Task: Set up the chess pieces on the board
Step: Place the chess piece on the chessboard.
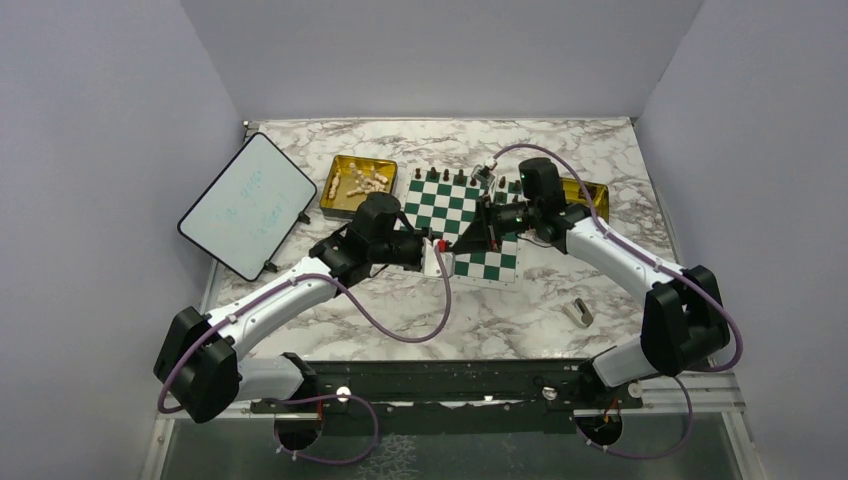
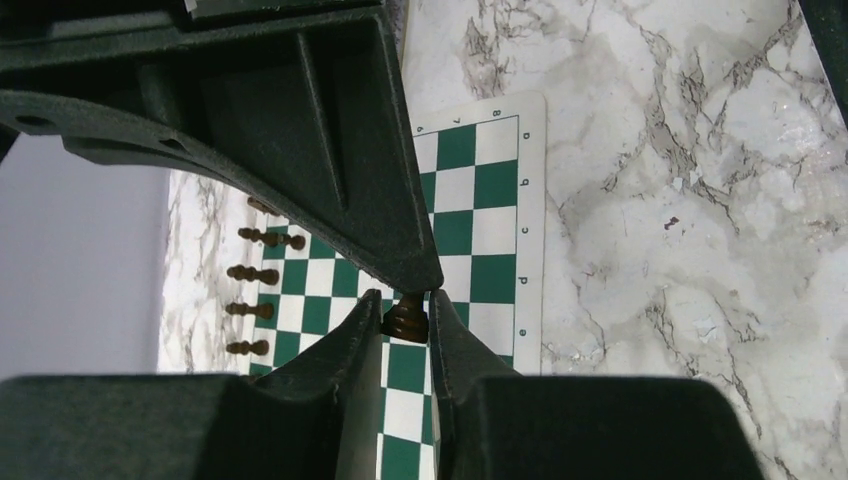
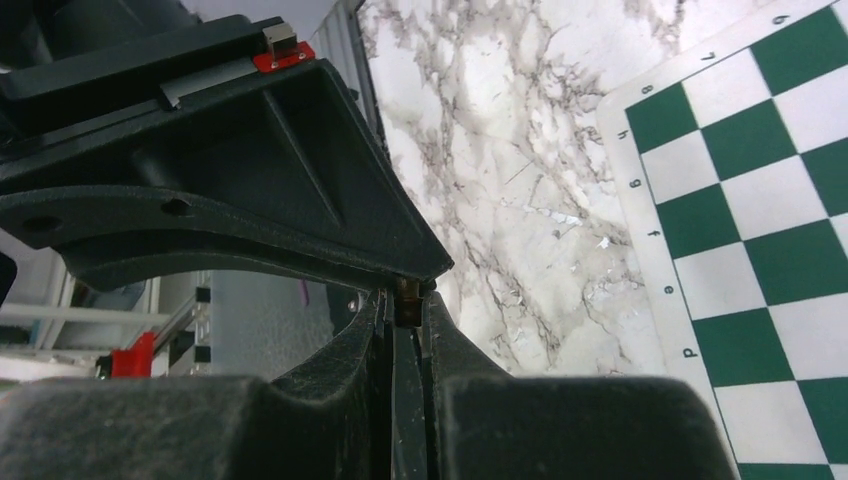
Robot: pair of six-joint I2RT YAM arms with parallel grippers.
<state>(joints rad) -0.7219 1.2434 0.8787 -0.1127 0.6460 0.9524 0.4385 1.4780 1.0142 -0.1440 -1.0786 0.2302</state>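
While both arms are stretched inward over the grey-veined white marble worktop [image 1: 520,320], the following is seen.
Left pincer [image 2: 404,303]: clenched on a dark brown turned chess piece [image 2: 405,320], held over the flat green-and-white chequered board mat [image 1: 437,206]; the piece is well clear of the mat.
Right pincer [image 3: 405,300]: clamped on a small dark brownish piece [image 3: 408,290], with marble and the board's lettered border seen beyond it.
One piece or two: cannot be told.
Pincer tips: placed close together over the board's near left part in the top view.
Standing dark pieces [image 1: 433,175]: ranged along the board's far row.
Pale cream pieces [image 1: 362,182]: heaped in a gold rectangular tray [image 1: 383,200], just left of the board.
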